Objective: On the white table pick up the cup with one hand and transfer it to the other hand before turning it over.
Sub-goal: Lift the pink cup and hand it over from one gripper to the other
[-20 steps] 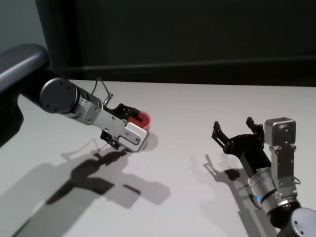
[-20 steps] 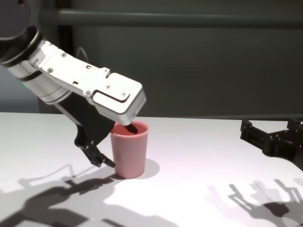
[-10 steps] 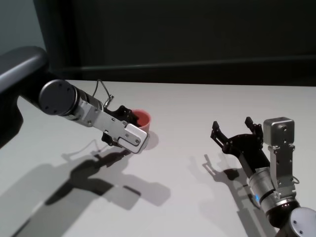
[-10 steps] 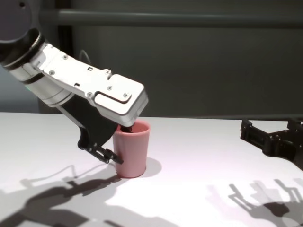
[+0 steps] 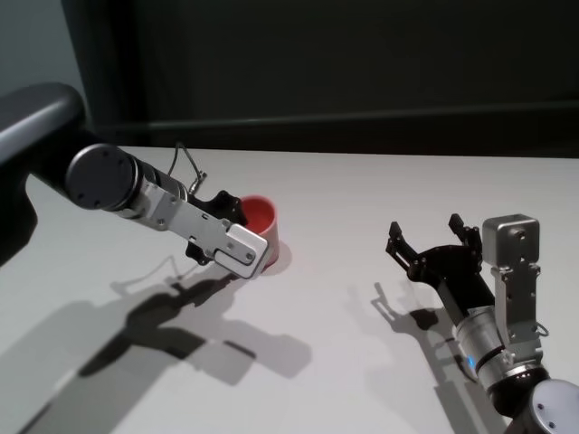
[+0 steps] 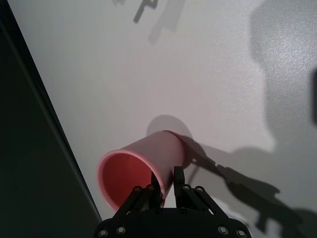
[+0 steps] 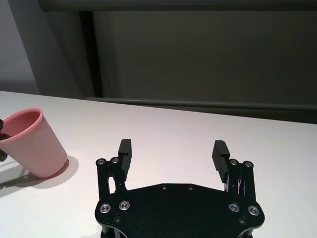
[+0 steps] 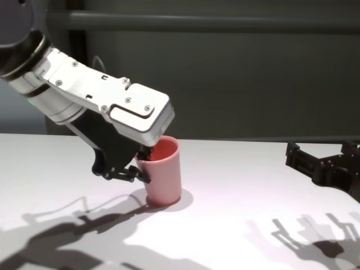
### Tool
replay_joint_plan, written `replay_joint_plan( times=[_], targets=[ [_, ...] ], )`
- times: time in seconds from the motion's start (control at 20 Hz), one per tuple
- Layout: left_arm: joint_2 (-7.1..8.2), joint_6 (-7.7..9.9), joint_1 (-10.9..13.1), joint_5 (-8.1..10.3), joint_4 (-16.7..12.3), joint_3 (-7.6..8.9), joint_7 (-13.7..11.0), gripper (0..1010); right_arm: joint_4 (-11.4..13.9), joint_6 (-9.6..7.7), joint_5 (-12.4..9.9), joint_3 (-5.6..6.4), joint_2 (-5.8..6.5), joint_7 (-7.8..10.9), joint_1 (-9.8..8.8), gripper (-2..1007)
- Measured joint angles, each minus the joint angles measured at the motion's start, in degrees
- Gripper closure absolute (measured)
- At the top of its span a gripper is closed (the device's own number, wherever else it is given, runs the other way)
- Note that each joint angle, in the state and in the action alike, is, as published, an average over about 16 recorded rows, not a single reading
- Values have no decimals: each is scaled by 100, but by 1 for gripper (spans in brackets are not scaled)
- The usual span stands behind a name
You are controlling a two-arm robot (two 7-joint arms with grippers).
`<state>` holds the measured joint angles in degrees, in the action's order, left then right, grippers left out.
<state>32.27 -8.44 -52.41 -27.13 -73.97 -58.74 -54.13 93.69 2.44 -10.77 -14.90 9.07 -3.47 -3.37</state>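
Observation:
The pink cup (image 5: 263,220) stands tilted on the white table (image 5: 362,190), left of centre, its open mouth leaning toward my left side. My left gripper (image 5: 237,220) is shut on the cup's near rim wall, one finger inside and one outside, as the left wrist view shows at the cup (image 6: 143,161) and the left gripper (image 6: 166,181). In the chest view the cup (image 8: 165,175) leans with its base touching the table. My right gripper (image 5: 426,230) hovers open at the right, well apart from the cup, with nothing between its fingers (image 7: 125,148).
A dark wall and a ledge (image 5: 362,122) run along the table's far edge. Arm shadows fall on the tabletop (image 8: 236,225) in front of the left arm and under the right gripper (image 8: 322,153).
My left gripper's fingers have closed on the cup's rim wall. The cup has tipped from upright to leaning and shifted slightly right. The right arm has stayed still.

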Motion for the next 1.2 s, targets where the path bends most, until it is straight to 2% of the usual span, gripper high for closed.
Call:
replay_joint_plan(
  times=[0.25,0.5,0.9,1.2],
  targets=[
    [31,-7,50,171,-28,83,96,890,0,0,0,0,0,0,0,3],
    [57,-19,178,482,-68,292,288,950,0,0,0,0,0,0,0,3],
    [35,-33,569,1274,-153,874,734,960,0,0,0,0,0,0,0,3],
    [-81,-29,907,1927,-182,1304,967,960,0,0,0,0,0,0,0,3]
  ],
)
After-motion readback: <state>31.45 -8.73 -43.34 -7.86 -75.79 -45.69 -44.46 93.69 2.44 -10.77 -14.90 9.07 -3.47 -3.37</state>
